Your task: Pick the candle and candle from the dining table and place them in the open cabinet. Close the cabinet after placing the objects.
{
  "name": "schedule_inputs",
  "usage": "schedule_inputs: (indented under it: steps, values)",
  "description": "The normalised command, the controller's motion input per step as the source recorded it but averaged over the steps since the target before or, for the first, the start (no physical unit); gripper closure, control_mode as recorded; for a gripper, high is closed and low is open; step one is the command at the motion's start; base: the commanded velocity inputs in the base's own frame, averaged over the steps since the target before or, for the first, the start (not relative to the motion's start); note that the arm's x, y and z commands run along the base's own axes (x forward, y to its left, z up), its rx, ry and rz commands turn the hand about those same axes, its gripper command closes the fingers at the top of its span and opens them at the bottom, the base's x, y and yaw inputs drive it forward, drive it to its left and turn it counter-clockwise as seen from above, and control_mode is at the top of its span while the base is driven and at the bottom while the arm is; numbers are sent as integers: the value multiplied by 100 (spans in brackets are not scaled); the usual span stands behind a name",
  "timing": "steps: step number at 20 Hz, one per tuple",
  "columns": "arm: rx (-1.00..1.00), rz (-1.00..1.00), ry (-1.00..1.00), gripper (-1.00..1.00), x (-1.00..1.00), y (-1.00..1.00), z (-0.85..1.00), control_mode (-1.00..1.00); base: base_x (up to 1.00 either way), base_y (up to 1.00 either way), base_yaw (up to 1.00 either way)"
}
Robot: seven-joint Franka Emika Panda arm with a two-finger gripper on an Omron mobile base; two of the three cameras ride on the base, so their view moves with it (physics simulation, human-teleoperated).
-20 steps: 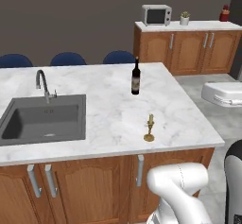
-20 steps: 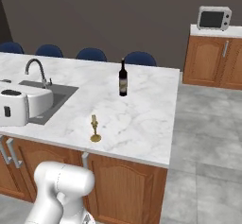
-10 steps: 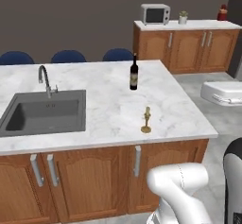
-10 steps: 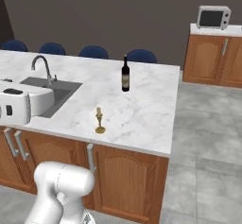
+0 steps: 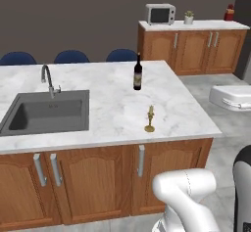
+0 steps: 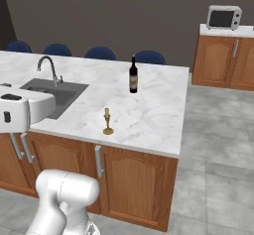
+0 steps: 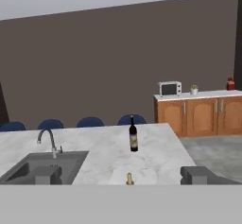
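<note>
Candle (image 5: 150, 119) stands on marble dining table (image 5: 112, 109) near wine bottle (image 5: 138, 73); hand (image 7: 121, 175) spread apart.

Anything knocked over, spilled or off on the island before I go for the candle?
Nothing stands out. The candle stands upright in its brass holder near the front edge of the dining table, and the wine bottle is upright behind it, apart from it. The marble looks clean. One candle is on the top.

One candle (image 5: 150, 119) stood on the table (image 5: 108, 108), with one wine bottle (image 5: 138, 73) at its 12 o'clock. There was one sink (image 5: 46, 111) with one faucet (image 5: 47, 78), four blue chairs (image 6: 99, 53), one microwave (image 5: 160, 14) and one potted plant (image 5: 188, 16).
</note>
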Motion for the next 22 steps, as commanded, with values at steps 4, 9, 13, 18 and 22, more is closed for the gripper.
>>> schedule_inputs:
  steps: [4,9,13,18,22]
  values:
    - [0,0,0,-100,0,0,0,100,28,0,6]
    - [0,0,0,-100,0,0,0,100,22,0,5]
    - [0,0,0,-100,0,0,0,100,17,0,3]
    - [0,0,0,-100,0,0,0,100,17,0,2]
    - [0,0,0,-100,0,0,0,100,56,3,0]
